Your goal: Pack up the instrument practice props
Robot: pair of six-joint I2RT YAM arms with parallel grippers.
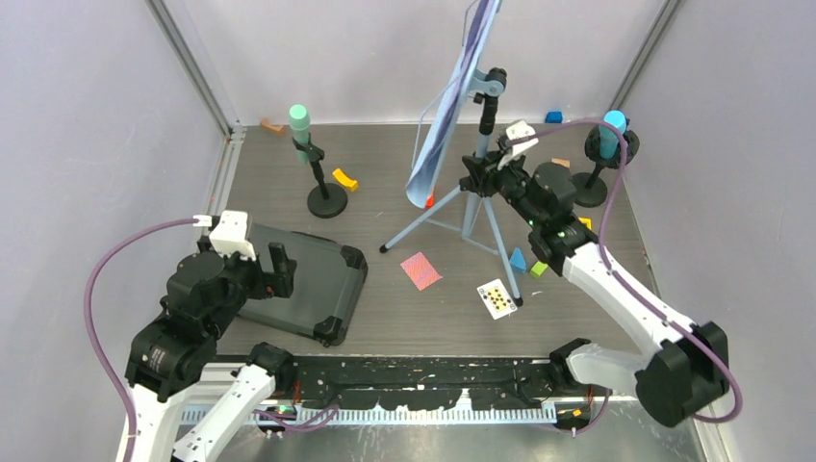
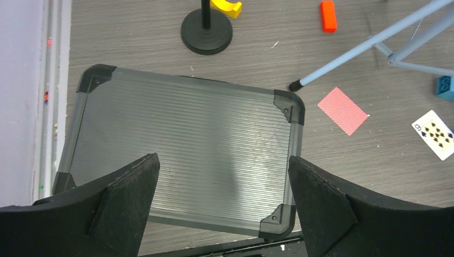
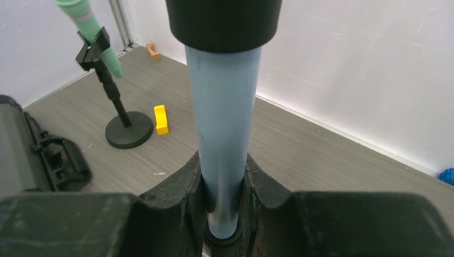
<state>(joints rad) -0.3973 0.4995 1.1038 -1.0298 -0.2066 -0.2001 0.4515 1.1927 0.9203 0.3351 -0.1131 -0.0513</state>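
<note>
Two hands: right hand (image 3: 225,184) clamped the music rack (image 3: 222,107) by its pole on the table (image 1: 385,154), left hand (image 2: 222,198) gaped over the case (image 2: 182,134). Rack looked light, stiff, top-heavy, so that pole grip seemed smart.

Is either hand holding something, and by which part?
The right hand clamps the pale blue music stand by its upright pole, just below a black collar. The left hand is open and holds nothing.

Lab robot cell: white panel walls (image 1: 67,115), aluminium frame posts (image 1: 192,63).
</note>
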